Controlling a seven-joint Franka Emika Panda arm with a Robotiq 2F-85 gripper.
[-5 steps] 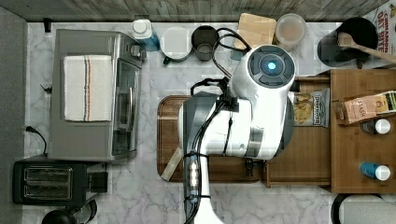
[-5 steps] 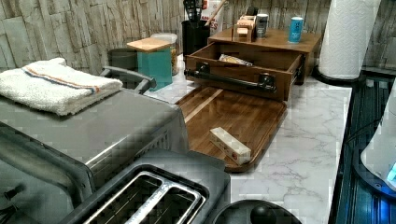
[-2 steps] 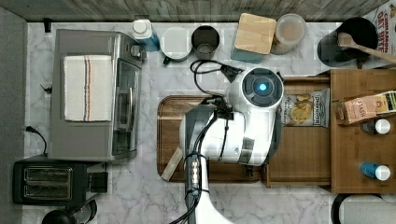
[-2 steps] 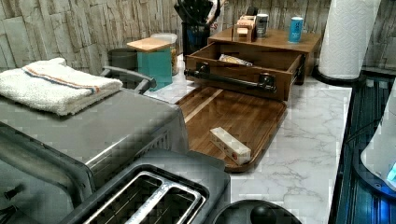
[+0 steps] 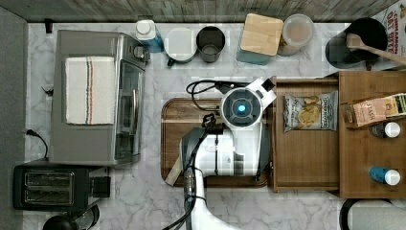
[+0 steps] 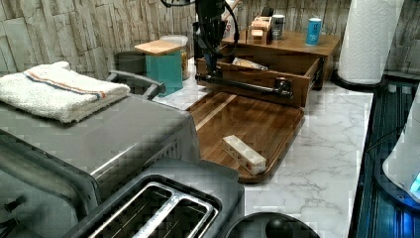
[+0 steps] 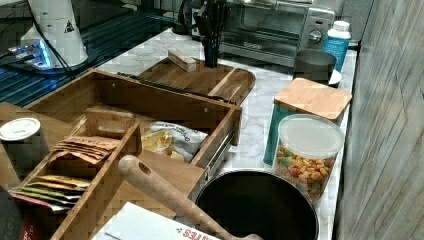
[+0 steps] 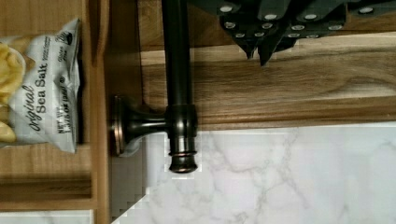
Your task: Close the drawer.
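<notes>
Drawer (image 5: pixel 306 153) fully extended from cabinet (image 5: pixel 371 134), chip bag (image 5: pixel 310 111) inside. Closing not started; full push travel remains.

Gripper (image 8: pixel 258 52) hangs over cutting board (image 6: pixel 247 124), just beside handle bar (image 8: pixel 176 70), no contact evident. Fingertips together, nothing between them.

In top view, arm covers handle bar and drawer front. Gap between gripper and bar hard to judge.

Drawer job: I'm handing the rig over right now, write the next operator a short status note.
Gripper: jaws shut, empty, down just in front of the drawer's handle bar, near its end on the left view's left.
Drawer: pulled well out of the cabinet, chip bag inside.
Done: approach to the handle.
Left: push the front in until flush.
</notes>
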